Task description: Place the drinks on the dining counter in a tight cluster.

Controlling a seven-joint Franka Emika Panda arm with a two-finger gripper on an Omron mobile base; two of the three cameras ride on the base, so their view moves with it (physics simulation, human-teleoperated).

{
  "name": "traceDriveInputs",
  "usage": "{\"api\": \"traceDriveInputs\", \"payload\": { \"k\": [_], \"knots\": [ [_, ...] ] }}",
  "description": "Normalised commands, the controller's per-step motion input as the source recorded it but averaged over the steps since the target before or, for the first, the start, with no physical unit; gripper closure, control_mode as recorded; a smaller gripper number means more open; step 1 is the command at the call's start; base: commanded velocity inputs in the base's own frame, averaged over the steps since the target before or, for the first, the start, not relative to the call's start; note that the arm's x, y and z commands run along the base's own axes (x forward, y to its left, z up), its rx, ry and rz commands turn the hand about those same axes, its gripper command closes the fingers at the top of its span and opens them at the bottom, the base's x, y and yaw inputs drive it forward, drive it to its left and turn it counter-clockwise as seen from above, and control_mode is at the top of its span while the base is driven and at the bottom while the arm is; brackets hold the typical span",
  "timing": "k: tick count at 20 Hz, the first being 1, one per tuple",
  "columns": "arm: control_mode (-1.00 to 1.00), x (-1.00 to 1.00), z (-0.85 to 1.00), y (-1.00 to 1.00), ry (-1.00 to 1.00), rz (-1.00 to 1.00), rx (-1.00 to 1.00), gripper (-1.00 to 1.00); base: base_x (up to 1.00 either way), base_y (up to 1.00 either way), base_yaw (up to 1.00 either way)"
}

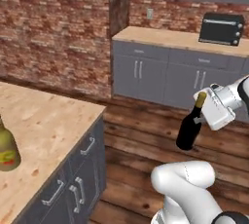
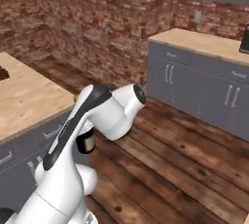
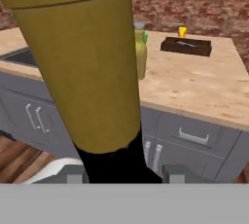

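Observation:
My gripper [image 1: 208, 107] is shut on the black glass just below the tan neck of the dark wine bottle [image 1: 189, 131], which hangs tilted in the air over the wooden floor, to the right of the dining counter [image 1: 44, 121]. In the hand view the tan neck [image 3: 82, 67] looms close, and the gripper [image 3: 121, 174] clamps the black glass below it from both sides. A fat yellow-olive bottle [image 1: 7, 151] with a red-yellow label stands upright on the counter near its front left. The same bottle [image 3: 140, 55] appears past the neck, on the light wooden top [image 3: 194, 91].
A dark flat tray [image 3: 186, 46] and a small yellow cup [image 3: 182, 31] sit at the counter's far side. A steel sink [image 3: 19, 57] is set into the top. A back counter [image 1: 165, 37] carries a black toaster oven [image 1: 221, 28]. Brick walls stand behind.

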Motion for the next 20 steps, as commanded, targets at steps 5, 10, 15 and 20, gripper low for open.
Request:
{"api": "traceDriveInputs", "payload": {
  "k": [5, 10, 15, 20],
  "knots": [
    [1.0, 0.0, 0.0, 0.0, 0.0, 0.0, 0.0, 1.0, 0.4, -0.15, 0.89],
    [1.0, 0.0, 0.0, 0.0, 0.0, 0.0, 0.0, 1.0, 0.38, 0.0, 1.0],
    [1.0, 0.0, 0.0, 0.0, 0.0, 0.0, 0.0, 1.0, 0.38, 0.0, 1.0],
    [1.0, 0.0, 0.0, 0.0, 0.0, 0.0, 0.0, 1.0, 0.77, -0.74, 0.57]
  ]
}}
